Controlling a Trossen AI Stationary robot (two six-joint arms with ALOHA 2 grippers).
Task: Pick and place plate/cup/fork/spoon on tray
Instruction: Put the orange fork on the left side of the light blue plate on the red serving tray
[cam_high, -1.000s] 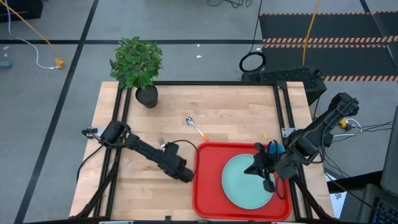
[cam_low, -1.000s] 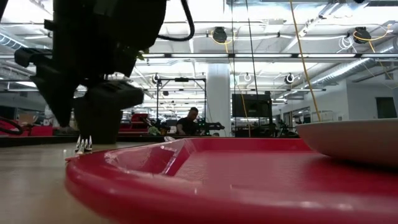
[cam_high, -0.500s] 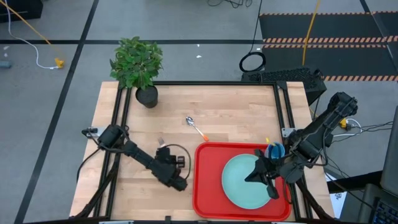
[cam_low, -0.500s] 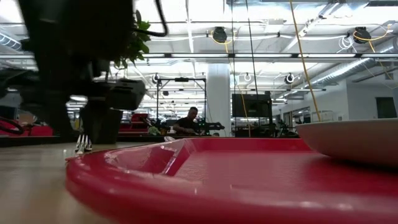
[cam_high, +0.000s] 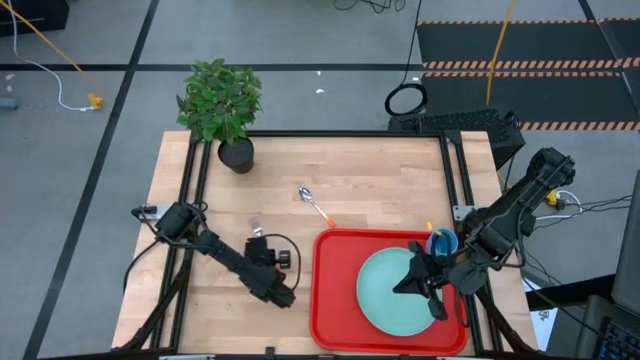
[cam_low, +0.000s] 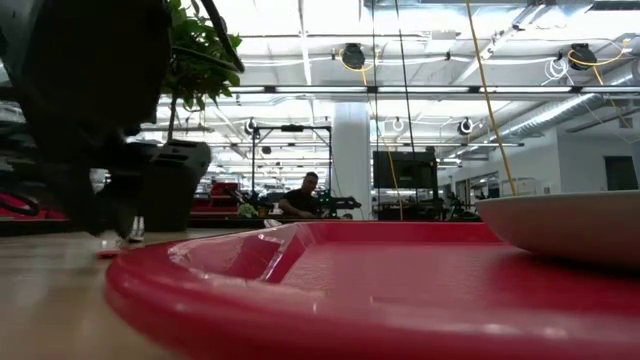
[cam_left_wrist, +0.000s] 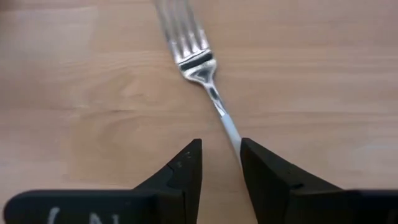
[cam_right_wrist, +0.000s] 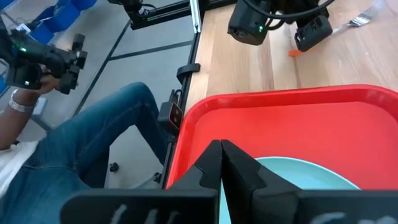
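The fork lies on the bare wood left of the tray; its tines (cam_left_wrist: 183, 34) point away from my left gripper (cam_left_wrist: 221, 146) and show beside the arm in the high view (cam_high: 256, 228). My left gripper (cam_high: 264, 246) is low over the fork's handle, its fingers a narrow gap apart. The orange handle end (cam_right_wrist: 295, 53) sticks out beyond it. The mint plate (cam_high: 392, 292) lies on the red tray (cam_high: 335, 300). The blue cup (cam_high: 441, 242) stands at the tray's far right corner. My right gripper (cam_right_wrist: 221, 149) is shut above the plate. The spoon (cam_high: 315, 206) lies on the wood. My left gripper comes at the fork slanting down, along its length. The fork's silver neck (cam_left_wrist: 230, 127) runs up to the inner edge of one fingertip (cam_left_wrist: 249, 155) and is hidden beyond it. I cannot tell whether the finger touches it. The fork lies flat on the table.
A potted plant (cam_high: 222, 100) stands at the table's far left corner. A seated person's leg (cam_right_wrist: 106, 137) and hand with a controller (cam_right_wrist: 37, 62) show beyond the table's near edge. Bare wood lies between the spoon and the plant.
My left arm has moved from beside the tray's left rim toward the table's left edge, staying low over the fork. My right gripper has shifted a little toward the near edge over the plate and then kept still.
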